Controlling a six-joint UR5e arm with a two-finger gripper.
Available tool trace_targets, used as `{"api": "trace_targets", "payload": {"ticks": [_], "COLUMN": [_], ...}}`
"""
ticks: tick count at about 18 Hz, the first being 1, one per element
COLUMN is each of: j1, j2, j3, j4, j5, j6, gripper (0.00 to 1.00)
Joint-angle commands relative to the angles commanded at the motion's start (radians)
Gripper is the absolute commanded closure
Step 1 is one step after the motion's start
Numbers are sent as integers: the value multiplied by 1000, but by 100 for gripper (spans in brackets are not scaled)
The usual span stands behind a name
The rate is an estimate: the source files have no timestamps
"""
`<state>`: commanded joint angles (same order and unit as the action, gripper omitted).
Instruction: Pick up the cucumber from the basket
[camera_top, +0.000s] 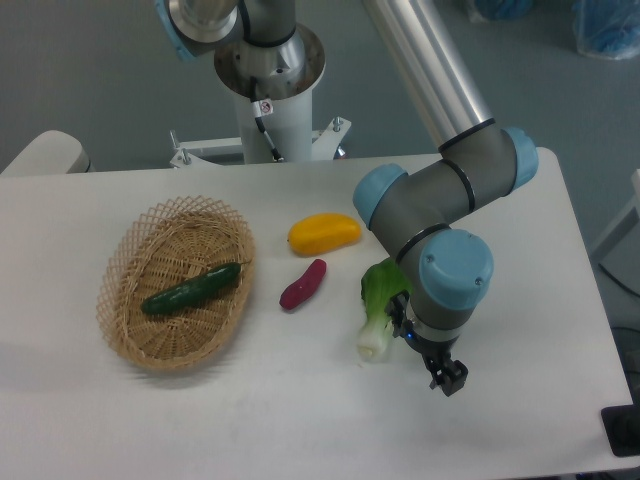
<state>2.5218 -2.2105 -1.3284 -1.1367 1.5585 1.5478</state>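
Observation:
The dark green cucumber (191, 290) lies slantwise inside the oval wicker basket (132, 335) at the left of the table. My gripper (448, 379) hangs over the table's right front, far from the basket, just right of a bok choy. Only its dark fingertips (455, 377) show below the blue wrist joint, with nothing visible between them. The wrist hides how far apart they stand.
A leafy bok choy (379, 308) with a white stem lies beside the gripper. A purple sweet potato (302, 285) and a yellow pepper (324, 233) lie between basket and arm. The arm's base post (272, 95) stands at the back.

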Motion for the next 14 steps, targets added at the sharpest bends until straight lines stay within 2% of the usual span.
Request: {"api": "trace_targets", "payload": {"ticks": [7, 10, 12, 14], "j1": [0, -2, -3, -12], "j2": [2, 8, 12, 20], "j3": [0, -18, -34, -37], "j4": [1, 3, 30, 32], "j5": [0, -3, -6, 3], "j6": [0, -8, -17, -20], "gripper": [0, 0, 0, 0]}}
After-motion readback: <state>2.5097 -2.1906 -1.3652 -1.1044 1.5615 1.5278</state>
